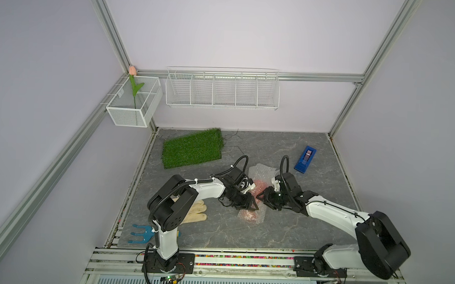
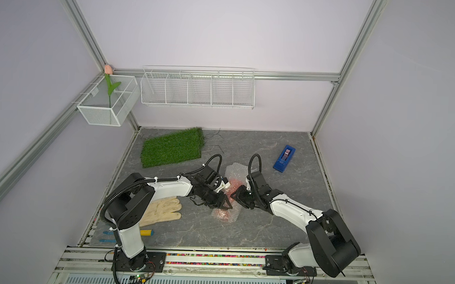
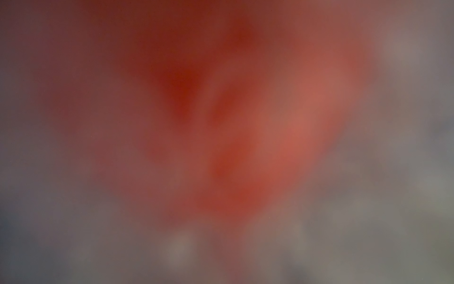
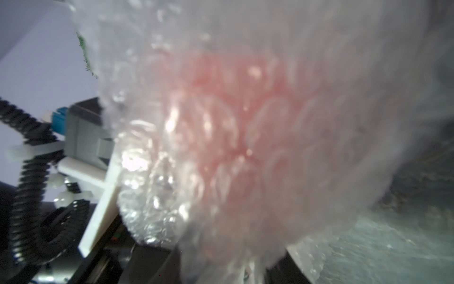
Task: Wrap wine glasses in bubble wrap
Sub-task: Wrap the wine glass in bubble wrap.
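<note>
Red-orange plastic goblet (image 1: 248, 215), swathed in crinkly whitish translucent bubble wrap (image 1: 258, 173), lies centrally on the grey tabletop (image 1: 217, 234), long axis near-to-far; its cup end I cannot tell. At its middle the left fingers (image 1: 254, 205) and right fingers (image 1: 261, 195) touch the wrap from opposite sides; clenched or released, I cannot tell. Loose wrap bunches beyond.

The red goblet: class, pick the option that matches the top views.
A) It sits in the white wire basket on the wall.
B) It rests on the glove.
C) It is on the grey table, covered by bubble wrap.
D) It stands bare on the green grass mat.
C: in both top views the red goblet shows through the bubble wrap on the grey table.
</note>
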Controlling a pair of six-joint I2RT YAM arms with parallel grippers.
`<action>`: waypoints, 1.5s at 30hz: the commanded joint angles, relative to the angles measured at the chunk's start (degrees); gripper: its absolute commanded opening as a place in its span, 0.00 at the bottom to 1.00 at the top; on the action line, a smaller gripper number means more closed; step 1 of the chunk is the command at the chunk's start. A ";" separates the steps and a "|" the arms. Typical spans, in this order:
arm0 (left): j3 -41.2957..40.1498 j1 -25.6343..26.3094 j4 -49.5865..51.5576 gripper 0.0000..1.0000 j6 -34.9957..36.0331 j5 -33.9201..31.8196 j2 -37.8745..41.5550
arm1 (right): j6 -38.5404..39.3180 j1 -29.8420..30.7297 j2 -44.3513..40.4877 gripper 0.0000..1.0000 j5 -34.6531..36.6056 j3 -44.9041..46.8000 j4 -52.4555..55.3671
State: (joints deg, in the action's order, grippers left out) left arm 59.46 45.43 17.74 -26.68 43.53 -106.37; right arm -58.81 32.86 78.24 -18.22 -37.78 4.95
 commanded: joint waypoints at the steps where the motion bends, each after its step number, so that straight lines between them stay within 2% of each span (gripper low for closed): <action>1: 0.57 0.98 5.99 0.39 1.43 -1.38 -1.84 | 2.71 -2.47 -3.64 0.46 0.36 -2.02 3.17; 7: 0.80 0.98 5.48 0.35 1.63 -2.05 -1.46 | 9.38 -9.05 -8.30 0.52 1.56 -3.50 13.00; 10: 1.05 0.98 5.24 0.33 1.55 -1.92 -1.45 | 11.45 -9.97 -8.47 0.55 1.61 -4.45 15.73; 16: 1.23 1.14 4.14 0.31 1.50 -2.80 -0.76 | 12.37 -9.84 -6.63 0.61 0.21 -4.19 15.22; 26: 1.71 1.86 4.40 0.30 1.78 -3.22 -1.22 | 12.58 -5.93 -1.02 0.63 1.36 -6.21 14.07; 28: 1.81 1.86 4.39 0.30 1.80 -3.12 -1.37 | 12.34 -5.73 -0.22 0.57 1.52 -6.12 13.52; 32: 1.80 1.86 4.42 0.31 1.89 -3.36 -1.88 | 12.31 -4.89 -0.79 0.30 2.66 -6.89 14.13; 36: 1.97 1.86 4.34 0.33 1.85 -3.35 -2.43 | 12.31 -3.71 -2.42 0.13 4.31 -8.42 15.94; 40: 2.46 1.85 4.60 0.34 2.11 -3.36 -2.79 | 11.87 -1.97 -2.83 0.07 4.92 -10.05 16.15; 45: 2.82 1.86 5.04 0.35 2.48 -3.35 -3.49 | 11.60 0.46 -0.57 0.07 5.84 -12.07 15.69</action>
State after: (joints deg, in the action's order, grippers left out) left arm 61.32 46.83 21.02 -25.58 41.39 -107.81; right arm -46.70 32.34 76.90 -13.23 -47.92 21.37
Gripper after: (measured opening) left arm 0.347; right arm 0.068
